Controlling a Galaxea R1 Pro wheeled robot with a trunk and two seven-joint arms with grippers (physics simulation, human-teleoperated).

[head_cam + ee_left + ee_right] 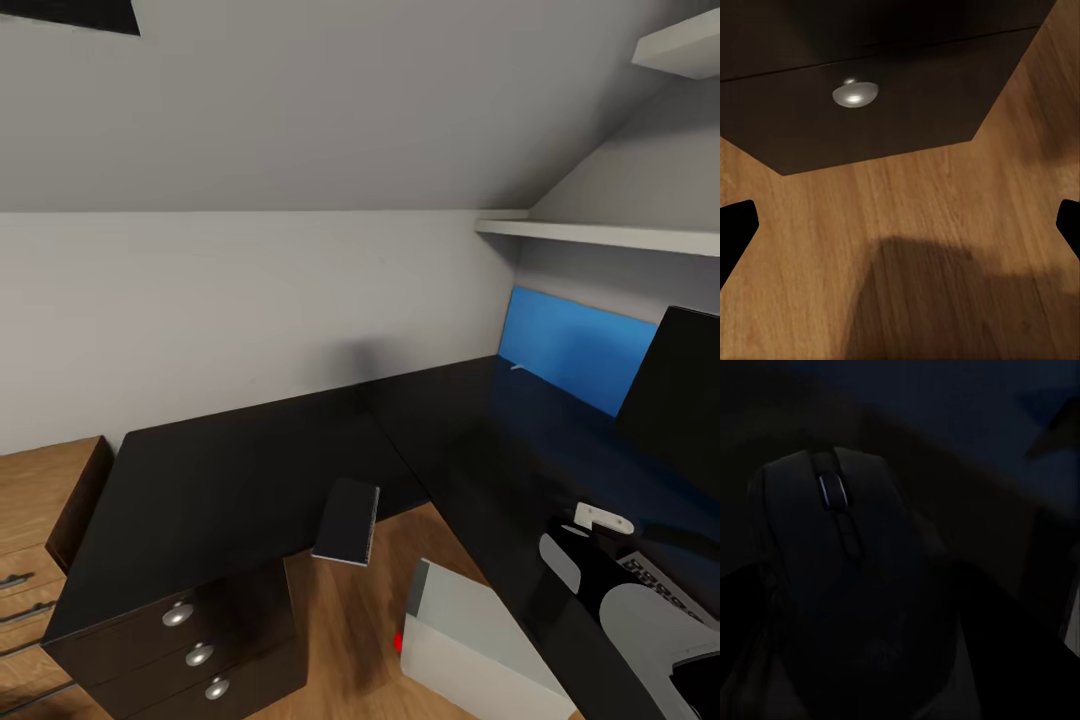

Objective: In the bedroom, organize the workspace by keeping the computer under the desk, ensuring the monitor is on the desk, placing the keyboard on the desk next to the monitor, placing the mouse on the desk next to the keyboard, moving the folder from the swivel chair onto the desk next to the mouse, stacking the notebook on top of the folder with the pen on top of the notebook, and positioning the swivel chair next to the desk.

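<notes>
At the lower left of the head view, we are seeing the drawer unit (190, 640) of the desk (240, 460), whose black surface is running toward the right. The computer (470, 640) is standing on the wooden floor (340, 620) at the lower middle, beside the surface's edge. The notebook (347, 520) is lying over the inner corner edge, partly overhanging. The blue panel (575, 345) is leaning upright against the wall at the right, next to the monitor (670, 395). The left claw (900, 229) is hanging released above the floor, near a drawer knob (855, 94). The mouse (840, 547) is sitting very close before the right claw (870, 630); whether it is grasping, we cannot tell.
</notes>
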